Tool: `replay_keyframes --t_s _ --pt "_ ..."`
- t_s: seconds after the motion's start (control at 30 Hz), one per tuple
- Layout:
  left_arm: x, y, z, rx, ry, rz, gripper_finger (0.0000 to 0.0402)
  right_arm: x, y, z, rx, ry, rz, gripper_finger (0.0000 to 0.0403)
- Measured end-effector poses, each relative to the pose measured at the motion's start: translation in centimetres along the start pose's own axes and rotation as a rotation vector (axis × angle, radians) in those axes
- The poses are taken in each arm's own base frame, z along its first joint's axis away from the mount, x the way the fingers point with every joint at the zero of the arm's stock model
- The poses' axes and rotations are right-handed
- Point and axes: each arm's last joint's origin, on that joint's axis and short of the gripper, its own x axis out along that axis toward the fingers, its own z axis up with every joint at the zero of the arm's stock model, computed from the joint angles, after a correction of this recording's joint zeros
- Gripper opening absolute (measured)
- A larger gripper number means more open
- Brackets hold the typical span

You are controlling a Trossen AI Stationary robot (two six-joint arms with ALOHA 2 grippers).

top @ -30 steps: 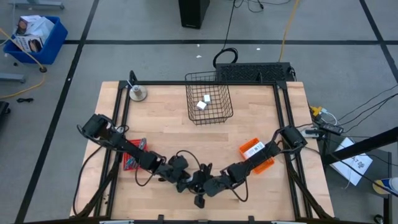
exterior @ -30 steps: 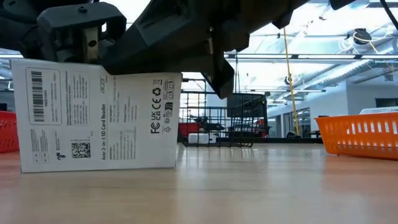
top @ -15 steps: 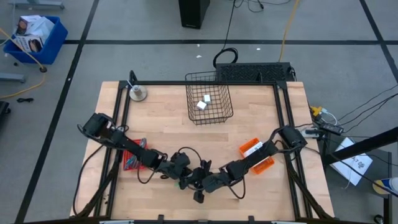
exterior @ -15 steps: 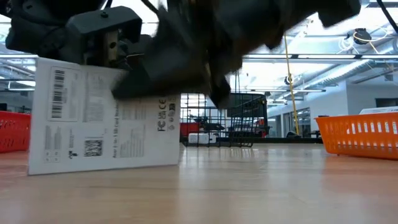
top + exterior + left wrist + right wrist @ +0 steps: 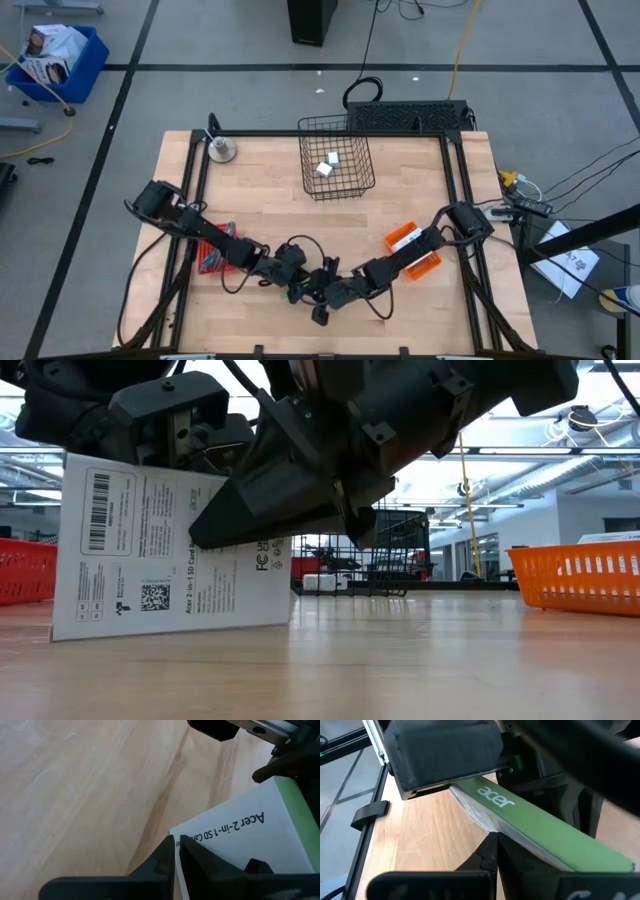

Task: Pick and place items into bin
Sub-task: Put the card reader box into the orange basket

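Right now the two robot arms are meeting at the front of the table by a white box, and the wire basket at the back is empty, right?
Not quite. The wire basket is not empty: the high view shows two small white blocks inside it. The rest is right: both arms meet at the table's front edge by the white box.

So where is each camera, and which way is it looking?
High view: above the table, looking straight down; shows both arms, the left gripper and right gripper meeting near the front edge, and the wire basket.
Low view: at tabletop height, looking level across; the arms hang over the white box.
Left wrist view: past its own shut fingers at the box.
Right wrist view: past its shut fingers at the box's green edge.
All wrist and low views share that box.
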Motion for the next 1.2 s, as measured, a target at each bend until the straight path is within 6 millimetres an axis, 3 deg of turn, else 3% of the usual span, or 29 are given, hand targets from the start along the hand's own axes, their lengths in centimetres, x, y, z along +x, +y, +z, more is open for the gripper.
replay_keyframes --t_s 0.67,1.07,1.2 --pt "0.0 0.8 -0.1 -0.023 0.047 0.056 0.0035 -0.6 0.6 0.5 -0.073 0.017 0.072 0.0" --pt "0.1 0.9 -0.1 -0.02 0.043 0.066 0.0035 -6.0 2.0 3.4 -0.39 0.05 0.097 0.0" --pt "0.1 0.9 -0.1 -0.022 0.043 0.068 0.0035 -6.7 1.9 3.8 -0.444 0.06 0.103 0.001"
